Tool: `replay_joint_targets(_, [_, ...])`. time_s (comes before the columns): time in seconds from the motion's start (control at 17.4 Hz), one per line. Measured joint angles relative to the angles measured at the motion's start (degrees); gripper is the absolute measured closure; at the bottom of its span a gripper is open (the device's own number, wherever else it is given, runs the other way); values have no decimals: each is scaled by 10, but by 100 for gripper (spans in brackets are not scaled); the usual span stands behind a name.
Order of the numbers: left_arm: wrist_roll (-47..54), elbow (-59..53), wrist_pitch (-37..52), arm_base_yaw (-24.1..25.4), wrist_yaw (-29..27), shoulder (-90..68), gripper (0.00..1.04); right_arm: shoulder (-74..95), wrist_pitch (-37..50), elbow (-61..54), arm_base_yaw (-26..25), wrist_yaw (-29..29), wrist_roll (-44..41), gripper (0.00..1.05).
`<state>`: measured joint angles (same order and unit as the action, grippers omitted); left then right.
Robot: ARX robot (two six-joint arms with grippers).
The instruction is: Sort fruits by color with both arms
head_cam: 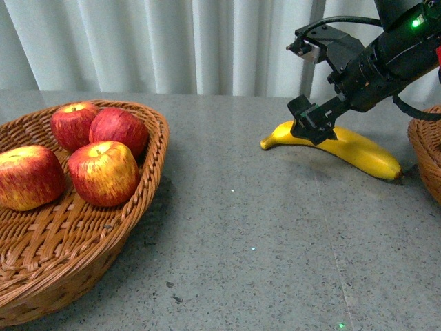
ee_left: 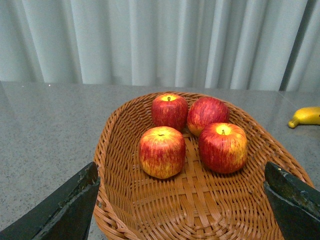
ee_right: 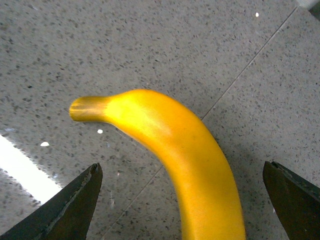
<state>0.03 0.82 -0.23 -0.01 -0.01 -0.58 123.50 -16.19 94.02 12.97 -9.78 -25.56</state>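
Straddling banana [ee_right: 190, 160] | right fingers [ee_right: 65, 210] wide apart | contact unclear

A grey speckled stone surface [head_cam: 262, 234] filled the foreground, crossed by a thin seam and dotted with small bright glints. Behind it hung pale, white-grey pleated curtains [head_cam: 172, 41] across the whole back, evenly and softly lit.

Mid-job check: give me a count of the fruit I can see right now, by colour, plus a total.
Red apples: 4, all in the left wicker basket
Yellow bananas: 1, on the table under the right gripper
Total: 5 fruits
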Motion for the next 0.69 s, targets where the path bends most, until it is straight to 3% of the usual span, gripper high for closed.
replay_joint_targets(0.58, [0, 0, 0, 0, 0, 0, 7, 29, 14, 0, 6, 3, -22, 7])
replay_joint_targets(0.63, [0, 0, 0, 0, 0, 0, 7, 29, 23, -8, 14, 4, -28, 30])
replay_joint_targets(0.69, [0, 0, 0, 0, 0, 0, 7, 29, 34, -24, 17, 4, -31, 60])
